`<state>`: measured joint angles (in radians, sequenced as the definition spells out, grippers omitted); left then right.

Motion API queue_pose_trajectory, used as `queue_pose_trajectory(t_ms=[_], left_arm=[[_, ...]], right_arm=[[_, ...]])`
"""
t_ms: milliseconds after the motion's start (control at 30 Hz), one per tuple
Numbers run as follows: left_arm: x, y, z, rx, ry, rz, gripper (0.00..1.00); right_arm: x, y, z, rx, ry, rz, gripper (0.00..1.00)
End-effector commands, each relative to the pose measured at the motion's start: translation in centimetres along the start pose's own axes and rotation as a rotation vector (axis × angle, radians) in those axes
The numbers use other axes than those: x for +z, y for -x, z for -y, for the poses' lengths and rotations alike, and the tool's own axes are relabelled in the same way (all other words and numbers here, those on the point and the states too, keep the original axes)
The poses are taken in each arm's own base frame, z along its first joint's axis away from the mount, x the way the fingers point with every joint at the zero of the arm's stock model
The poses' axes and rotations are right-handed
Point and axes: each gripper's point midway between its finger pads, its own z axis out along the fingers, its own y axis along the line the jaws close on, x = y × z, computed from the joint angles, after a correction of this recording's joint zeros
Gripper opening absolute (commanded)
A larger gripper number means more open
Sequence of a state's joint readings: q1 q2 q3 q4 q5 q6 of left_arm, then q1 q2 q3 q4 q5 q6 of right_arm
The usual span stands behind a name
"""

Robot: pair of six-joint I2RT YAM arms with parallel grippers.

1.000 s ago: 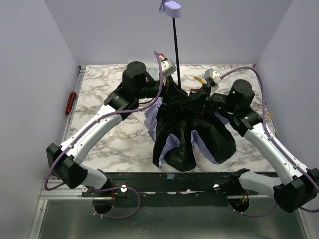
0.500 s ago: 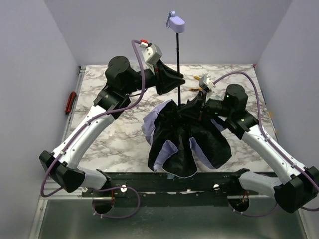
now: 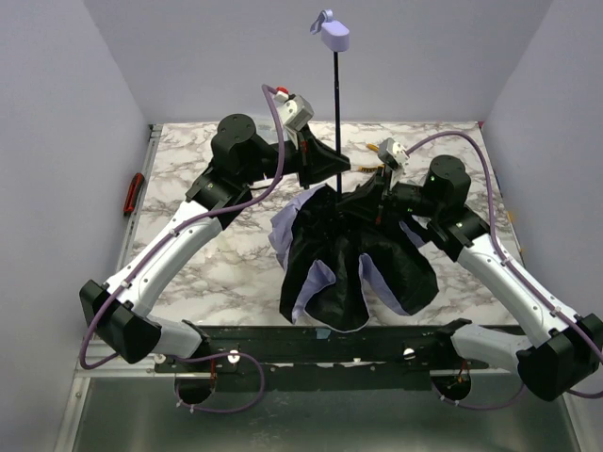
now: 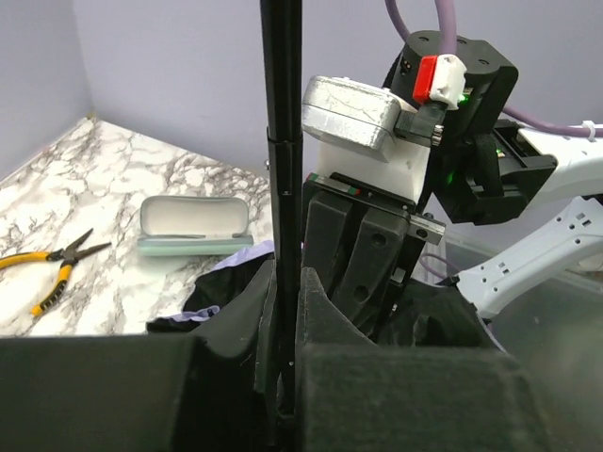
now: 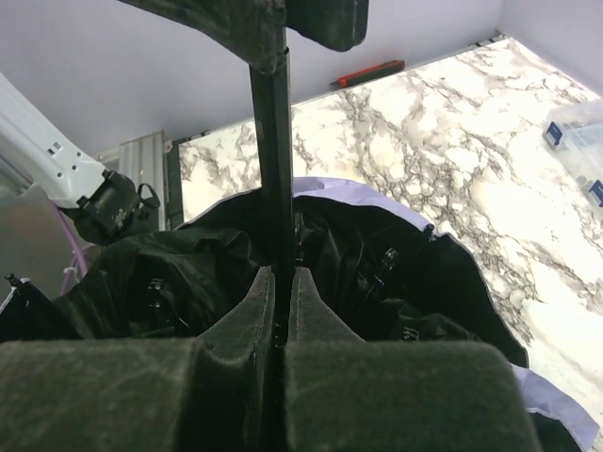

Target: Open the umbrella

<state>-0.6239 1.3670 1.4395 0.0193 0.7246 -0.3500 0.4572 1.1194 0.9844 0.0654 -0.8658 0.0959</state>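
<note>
Marble table (image 3: 236,273); left end effector (image 4: 287,282), right end effector (image 5: 281,278) tight on umbrella (image 3: 353,264); open case (image 4: 193,226) left-wrist view only.

- Your top view looks down from high behind the left arm (image 3: 179,250) and right arm (image 3: 509,278), far enough back to take in the whole table (image 3: 174,165).
- Your left wrist view sits tight against the umbrella shaft (image 4: 283,141), facing across to the right arm.
- Your right wrist view hugs the same shaft, facing the table's left edge.
- All three share the shaft and the canopy (image 5: 396,273).
</note>
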Motion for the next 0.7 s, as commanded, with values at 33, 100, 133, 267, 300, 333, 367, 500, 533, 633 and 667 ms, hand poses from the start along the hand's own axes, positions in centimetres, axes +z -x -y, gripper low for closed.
queue_pose_trajectory(t_ms=[33,100,133,267,300,333,367,500,533,633,667], left_arm=[[-0.2,1.7,2.0,0.007,-0.067,0.048,0.0],[-0.2,2.0,2.5,0.006,-0.089,0.049,0.0],[-0.2,2.0,2.6,0.006,-0.095,0.045,0.0],[-0.3,1.9,2.9,0.015,-0.107,0.044,0.0],[-0.3,1.9,2.9,0.017,-0.102,0.046,0.0],[-0.3,2.0,2.9,0.021,-0.1,0.051,0.0],[-0.3,2.3,2.9,0.028,-0.095,0.059,0.0],[-0.4,4.3,2.8,0.089,-0.074,0.092,0.0],[-0.5,5.1,2.7,0.103,-0.069,0.106,0.0],[-0.8,7.0,2.3,0.131,-0.06,0.132,0.0],[-0.9,7.4,2.4,0.143,-0.064,0.138,0.0]], right_arm=[[0.2,3.2,-0.4,-0.085,0.024,0.067,0.09],[0.5,3.8,-0.2,-0.073,0.018,0.092,0.25],[0.6,4.3,-0.1,-0.07,0.016,0.105,0.28],[1.5,5.7,0.7,-0.075,0.016,0.138,0.3],[1.6,5.9,0.8,-0.079,0.022,0.14,0.28],[1.8,5.6,0.9,-0.076,0.027,0.129,0.26],[1.9,5.3,1.0,-0.075,0.033,0.113,0.25],[1.6,1.7,0.8,-0.084,0.054,0.023,0.24],[1.4,0.4,0.8,-0.077,0.055,-0.003,0.24],[0.8,-2.5,0.5,-0.092,0.064,-0.065,0.24],[0.6,-3.2,0.5,-0.095,0.069,-0.08,0.24]])
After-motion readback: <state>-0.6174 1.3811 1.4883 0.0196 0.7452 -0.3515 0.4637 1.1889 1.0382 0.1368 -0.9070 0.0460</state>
